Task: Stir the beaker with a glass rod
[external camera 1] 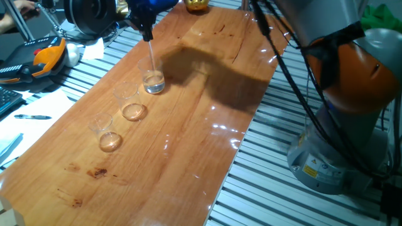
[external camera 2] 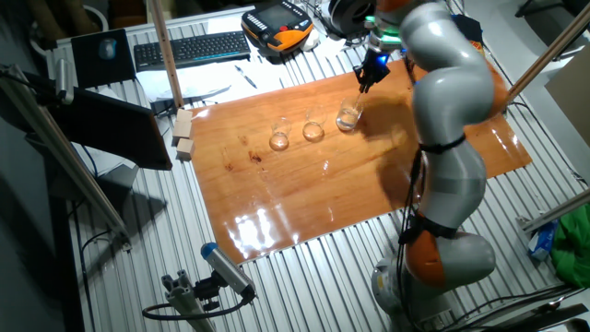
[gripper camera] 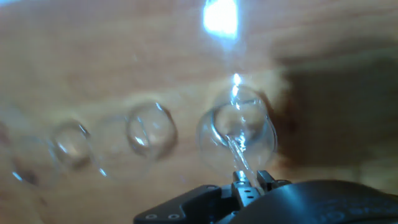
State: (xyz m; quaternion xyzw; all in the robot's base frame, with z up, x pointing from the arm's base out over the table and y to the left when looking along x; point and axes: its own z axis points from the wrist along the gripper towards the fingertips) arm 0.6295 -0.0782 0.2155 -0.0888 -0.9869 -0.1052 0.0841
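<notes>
Closed on the upper end of the glass rod [gripper camera: 239,152], the fingers [gripper camera: 260,178] of the gripper [gripper camera: 247,182] are seen at the bottom edge of the hand view, with the rod pinched between them and running away from the camera. In one fixed view the gripper [external camera 1: 146,30] is held above the far end of the table, and the glass rod [external camera 1: 152,61] is seen slanting down from it into the beaker [external camera 1: 152,78]. The rod's lower end is placed inside the beaker, near its silvery-white bottom; whether the glass is touched by it cannot be told. In the hand view the beaker [gripper camera: 237,127] is seen from above as a clear ring, somewhat blurred.

The beaker is stood upright on the wooden table [external camera 1: 188,144], at the far end of a slanted row of three glasses. Just beside it, on the near side, a second beaker [external camera 1: 130,103] with an amber-tinted bottom is stood, and a third beaker [external camera 1: 106,134] with an amber-tinted bottom is stood nearer still. All three are kept apart from one another.

In the other fixed view the gripper [external camera 2: 368,74] is seen over the beaker [external camera 2: 348,114], and the grey arm [external camera 2: 449,120] is bent over the right side of the table. A keyboard [external camera 2: 192,49] is laid beyond the far edge of the table.
</notes>
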